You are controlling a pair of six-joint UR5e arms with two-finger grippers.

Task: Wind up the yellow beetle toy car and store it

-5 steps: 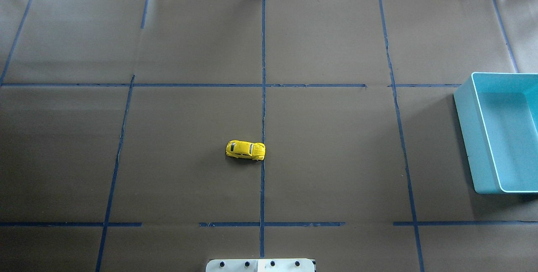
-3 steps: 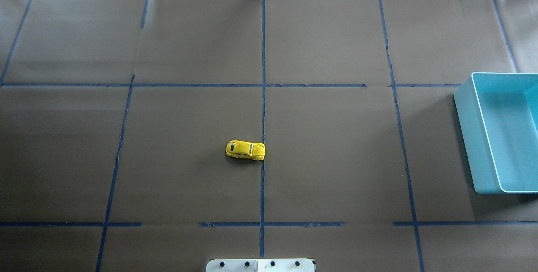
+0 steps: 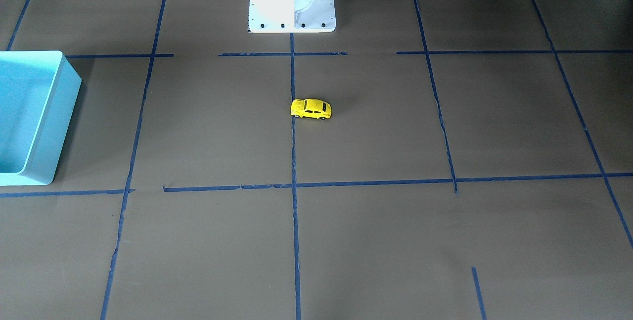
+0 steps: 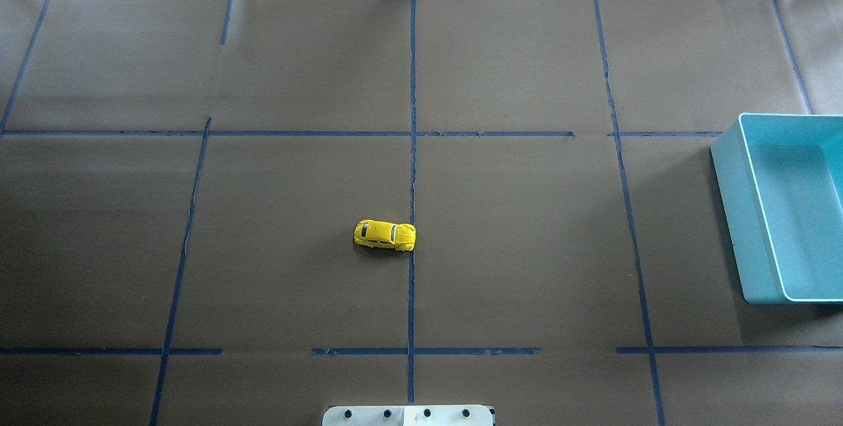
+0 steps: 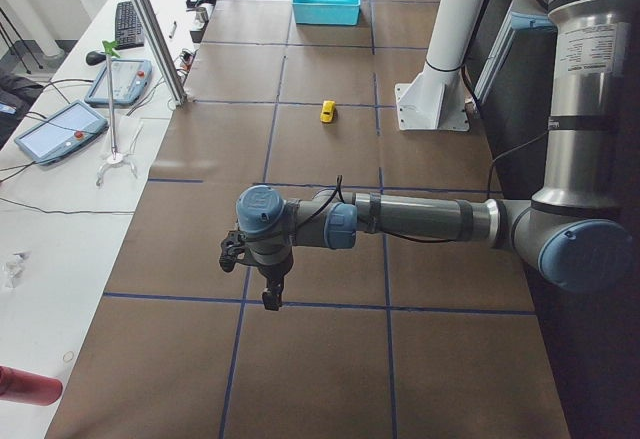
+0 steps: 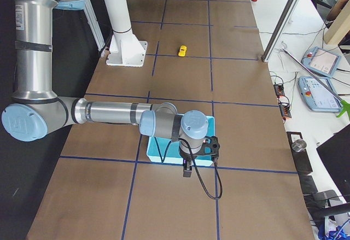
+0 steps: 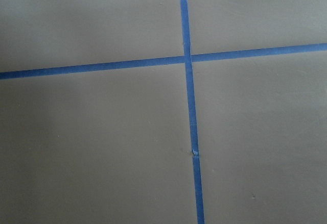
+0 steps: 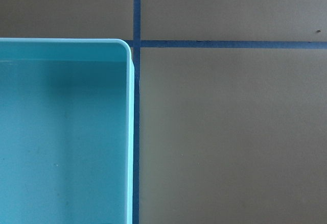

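Brown paper crossed with blue tape [image 4: 412, 83] covers the table [image 4: 527, 228], and over the last second we see nothing shift. The yellow car [image 4: 385, 236] stays on its wheels, one end touching the centre tape line, well apart from the blue bin [image 4: 728, 202] at the right edge. We judge the task not yet begun.

Only the side views show the arms. The left gripper [image 5: 270, 299] hangs over bare paper far from the car, and the right gripper [image 6: 186, 170] hangs over the bin's corner. Whether either is wide or narrow we cannot tell. The wrist views show tape and the bin's rim, never the car.
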